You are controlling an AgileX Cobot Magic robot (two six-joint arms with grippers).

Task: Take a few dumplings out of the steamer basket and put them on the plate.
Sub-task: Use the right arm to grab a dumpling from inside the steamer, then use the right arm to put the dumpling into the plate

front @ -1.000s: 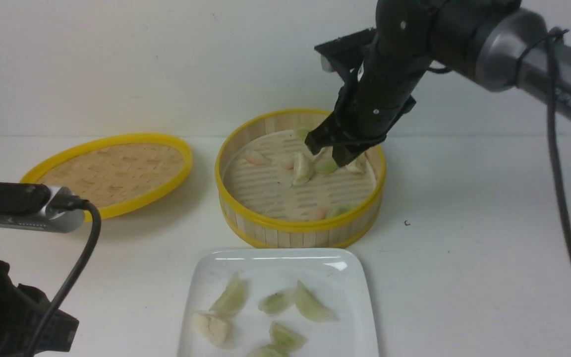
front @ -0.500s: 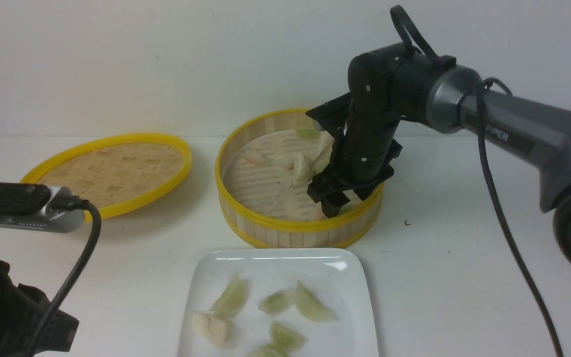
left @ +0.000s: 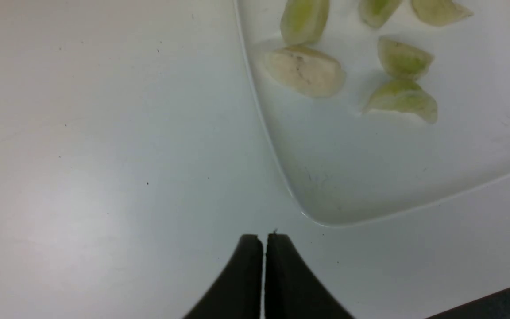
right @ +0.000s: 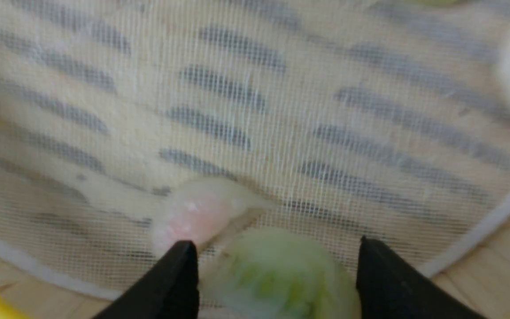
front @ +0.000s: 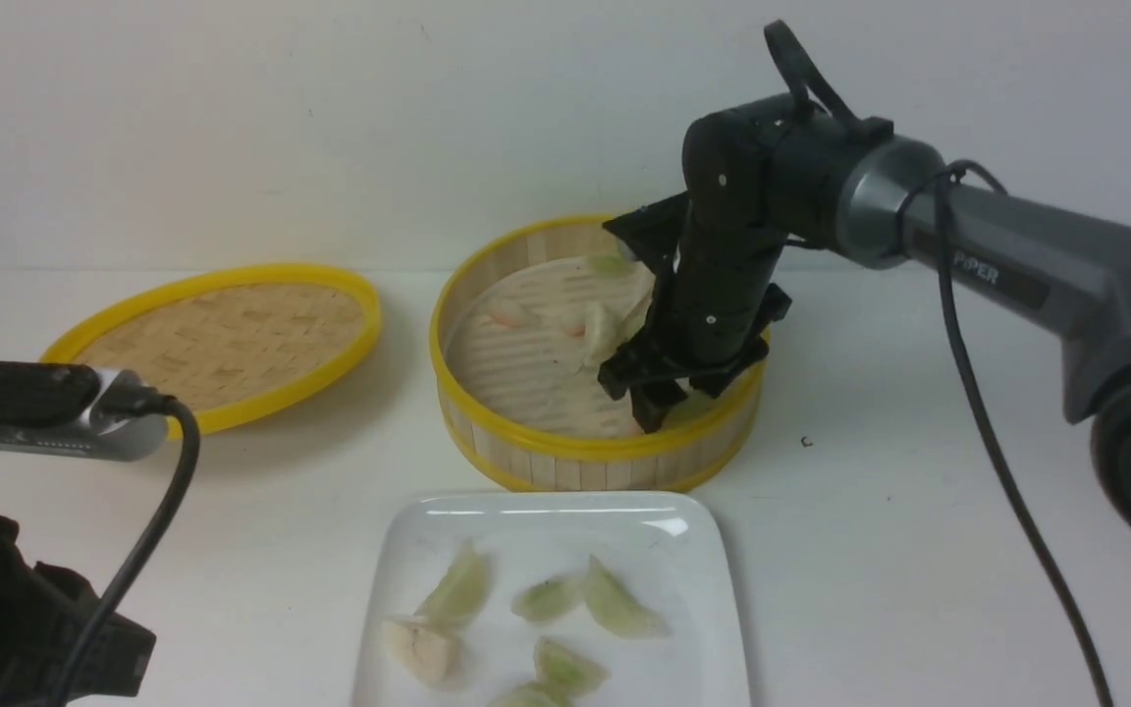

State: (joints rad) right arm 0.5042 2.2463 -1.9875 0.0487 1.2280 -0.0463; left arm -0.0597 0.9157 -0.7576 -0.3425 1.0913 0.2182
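Inside the steamer basket point(front: 565, 469), near the rim on the plate's side: a pale green dumpling point(right: 281, 277), lying between the two fingers of the right gripper point(right: 276, 261).
Right gripper: fingers spread wide, one on each side of the dumpling and seemingly against it; whether they pinch it cannot be told. Compared with a second ago, when it hung above the far part of the basket, it has come down to the near side, so the step appears to have passed from approach to grasp.
Pinkish dumpling point(right: 197, 212): just beside the green one on the slatted floor, outside the fingers; it could be nudged or dragged along in the lift.
Basket: shifted very slightly toward the robot's right since half a second ago, perhaps pushed by the arm; a gentle, straight lift would be advisable.
Plate point(front: 713, 589): near the basket, on its robot side, unchanged; several pale green dumplings point(front: 615, 599) and one whitish dumpling point(front: 420, 650) rest on it. The transfer is judged well advanced, this piece being a further addition.
Left gripper point(left: 264, 241): fingertips together, nothing between them, over the surface point(left: 148, 199) beside the plate.
Woven lid point(front: 222, 339): apart from the basket, unmoved.
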